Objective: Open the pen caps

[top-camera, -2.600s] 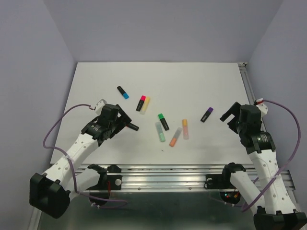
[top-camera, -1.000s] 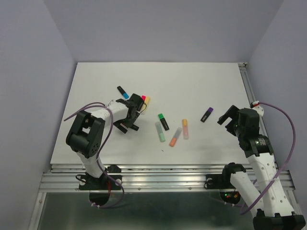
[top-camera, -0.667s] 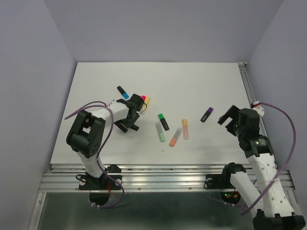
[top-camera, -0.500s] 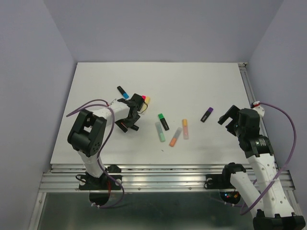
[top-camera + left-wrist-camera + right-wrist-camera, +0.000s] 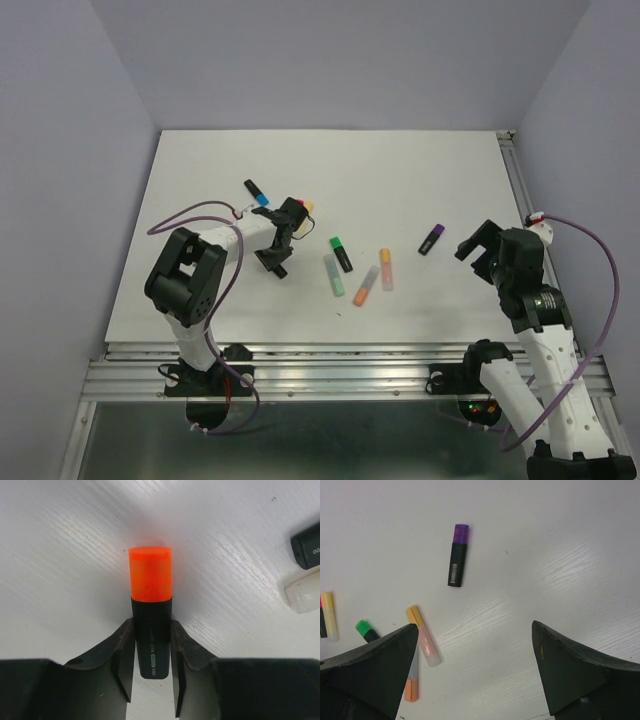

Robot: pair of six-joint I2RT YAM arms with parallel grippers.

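Red-orange in the left wrist view and hidden by the gripper from above, one pen cap point(image 5: 150, 574) is found fully seated on a black-bodied highlighter point(image 5: 151, 652). The left gripper point(image 5: 151, 630) is closed on that black body. Both jaws are pressed against its sides just below the cap, which projects beyond the jaw tips. Whether the pen rests on the white surface point(image 5: 400, 170) or is raised off it cannot be told. In the top view this grip is located left of centre, with a yellow-capped pen point(image 5: 307, 208) just beside it and a blue-capped highlighter point(image 5: 257, 192) near it, toward the far left.

The right gripper point(image 5: 474, 627) is held over the right side of the surface, its jaws spread wide with only bare surface between them. Ahead of it a black highlighter with a purple cap point(image 5: 461, 532) is seen lying alone, well apart from the other pens.

Between the two arms a loose group is recorded:
- a green-capped highlighter point(image 5: 341, 254);
- a mint pastel pen point(image 5: 333, 275) just beside it;
- a pale pen point(image 5: 386, 269) with an orange cap at its far end;
- a second pale pen point(image 5: 366, 286) with orange at its near end.

Every cap in view is seated on its pen. A black pen end point(image 5: 307, 550) and a cream pen end point(image 5: 305, 592) are cut off at the right edge of the left wrist view. Which pens they belong to cannot be told.
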